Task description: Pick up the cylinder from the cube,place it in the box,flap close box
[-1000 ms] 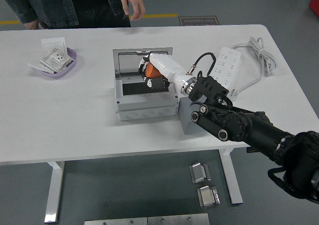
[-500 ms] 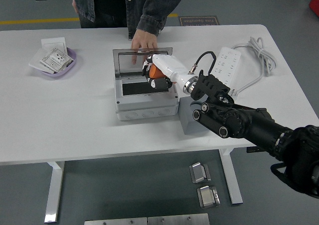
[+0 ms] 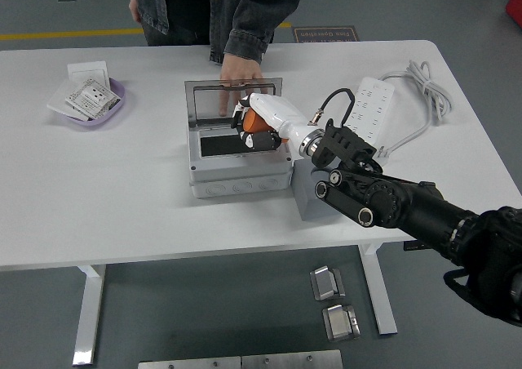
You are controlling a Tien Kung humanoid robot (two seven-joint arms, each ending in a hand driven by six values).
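Note:
The grey box stands open at the table's middle, its lid standing upright behind it. My right hand reaches in from the lower right and hovers over the box's right part, shut on an orange cylinder. A grey cube stands to the right of the box, partly hidden under my forearm. A person's hand reaches down behind the lid. My left arm is out of view.
A purple bowl holding white packets sits at the far left. A white power strip with its coiled cable lies at the far right. Metal blocks lie on the floor below the table.
The person has stepped in behind the table and put a hand down behind the lid. My right hand with the cylinder has barely shifted over the box.

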